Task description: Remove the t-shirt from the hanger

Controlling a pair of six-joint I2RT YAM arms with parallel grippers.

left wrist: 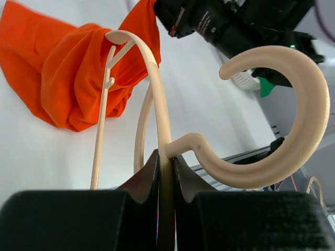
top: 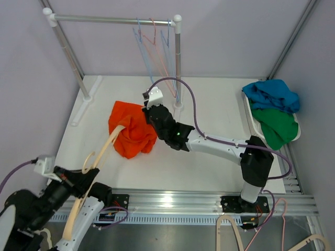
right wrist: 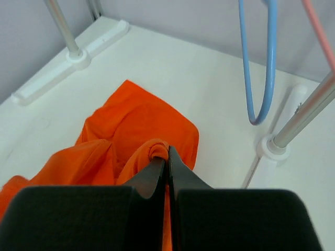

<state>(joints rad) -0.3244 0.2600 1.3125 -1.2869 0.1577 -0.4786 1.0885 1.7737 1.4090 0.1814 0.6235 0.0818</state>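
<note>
Standing by this rig right now: big white bench [top: 209, 157] with a clothes rack [top: 115, 20] at the back holding a few bare wire hangers, and a heap of blue and green clothes [top: 273, 107] off at the right edge. The orange t-shirt [top: 131, 133] is bunched up on the bench left of centre, already off, since the far end of the cream hanger [top: 104, 146] is bare in front of the cloth. The left hand [left wrist: 166, 157] is clamped on the hanger's neck just under the hook, holding it angled up off the bench. The right hand [right wrist: 166, 157] is pinched fully shut on a small fold of the shirt. If you ask me, the trick to getting a shirt off is to keep the left hand dead steady and have the right one drag the fabric along the line of the hanger arm, away from the hook, rather than yanking straight up. There's a little notch near the hanger's shoulder that looks like it could snag, so slow and low is my vote.
</note>
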